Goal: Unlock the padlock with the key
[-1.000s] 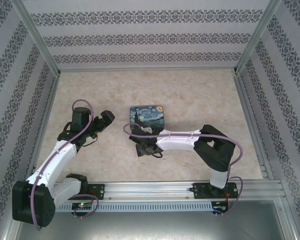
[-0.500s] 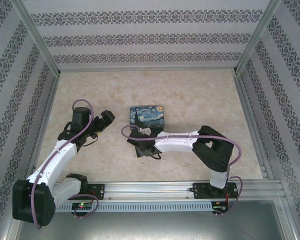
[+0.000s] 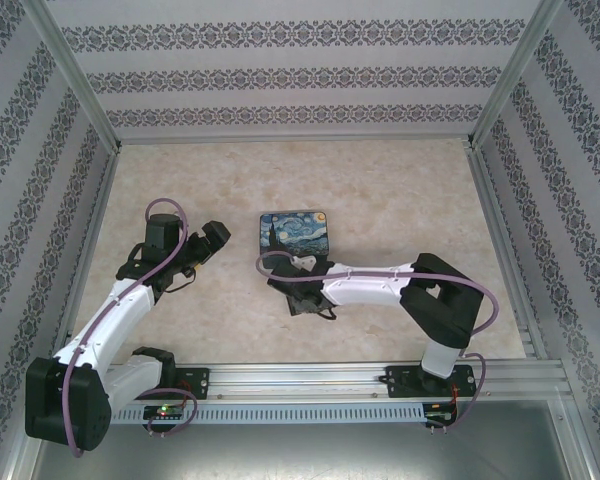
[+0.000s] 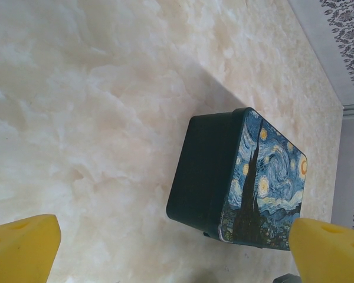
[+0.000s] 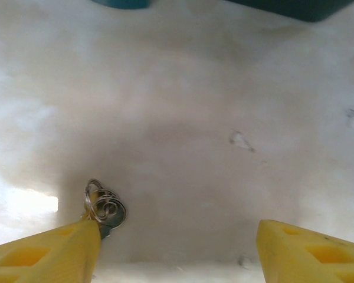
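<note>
Top external view: on the marbled table (image 3: 400,190) the left gripper (image 3: 212,238) hangs to the left of the painted tin (image 3: 295,231), apart from it. The right gripper (image 3: 298,298) reaches in from the right and sits low, just in front of the tin's near edge; how either pair of jaws stands is too small to tell here. Left wrist view: the left gripper (image 4: 174,252) is spread wide, its yellow fingertips (image 4: 20,247) in the two bottom corners, with bare table (image 4: 76,88) and the tin (image 4: 203,165) between and beyond them. Nothing is held. Right wrist view: the right gripper (image 5: 177,250) stands apart over bare table (image 5: 194,88), gripping nothing. The key (image 5: 105,212), a small grey piece on a bunch of wire rings, lies on the table touching the inner edge of the finger at the left of the picture. The tin's dark edge (image 5: 301,7) runs along the top.
</note>
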